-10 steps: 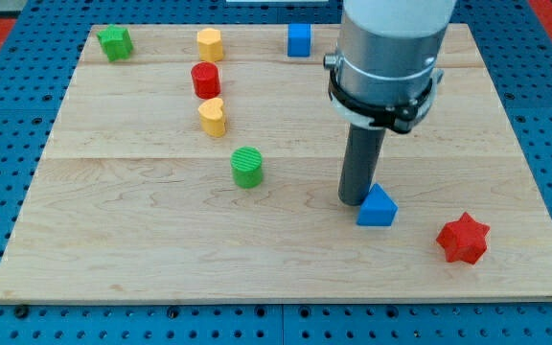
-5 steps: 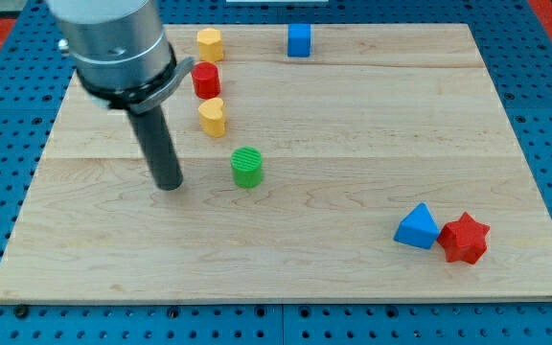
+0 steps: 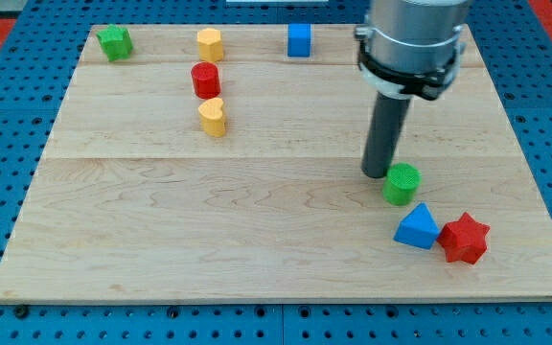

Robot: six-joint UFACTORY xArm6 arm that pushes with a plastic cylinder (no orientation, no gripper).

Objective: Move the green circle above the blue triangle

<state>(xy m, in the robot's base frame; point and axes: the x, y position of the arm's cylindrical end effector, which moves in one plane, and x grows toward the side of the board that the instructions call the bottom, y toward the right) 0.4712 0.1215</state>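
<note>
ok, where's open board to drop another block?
Free: the view's left and bottom, below the yellow heart. Crowded: lower right, where my tip touches the green circle above the blue triangle and red star.

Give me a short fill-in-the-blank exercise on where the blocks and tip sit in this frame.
1. The green circle lies toward the view's ____ from the blue triangle.
2. My tip is just to the view's ____ of the green circle.
3. The blue triangle touches the red ____.

Missing words: top; left; star
</note>
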